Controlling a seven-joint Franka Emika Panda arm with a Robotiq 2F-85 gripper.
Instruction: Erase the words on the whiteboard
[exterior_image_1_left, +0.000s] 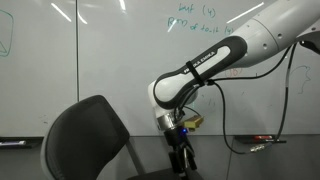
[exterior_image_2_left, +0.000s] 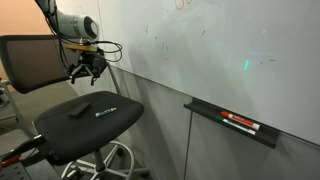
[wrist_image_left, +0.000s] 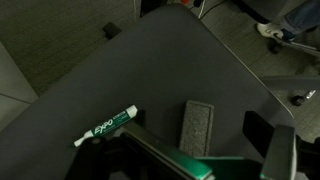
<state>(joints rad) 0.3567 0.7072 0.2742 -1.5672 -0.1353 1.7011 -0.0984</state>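
Observation:
The whiteboard (exterior_image_1_left: 120, 60) carries green handwritten words (exterior_image_1_left: 195, 22) near its top. It also shows in an exterior view (exterior_image_2_left: 200, 50) with faint marks. A dark grey felt eraser (wrist_image_left: 197, 127) lies flat on the black chair seat (wrist_image_left: 150, 70); it also shows in an exterior view (exterior_image_2_left: 80, 108). My gripper (wrist_image_left: 225, 160) hangs open and empty a little above the seat, with the eraser just ahead of its fingers. It shows in both exterior views (exterior_image_1_left: 181, 152) (exterior_image_2_left: 85, 72).
A green Expo marker (wrist_image_left: 105, 126) lies on the seat beside the eraser. The chair's backrest (exterior_image_1_left: 85, 130) stands by the arm. A marker tray (exterior_image_2_left: 230, 120) under the board holds a red marker (exterior_image_2_left: 240, 123). The chair base and its wheels (wrist_image_left: 285, 35) are on the floor.

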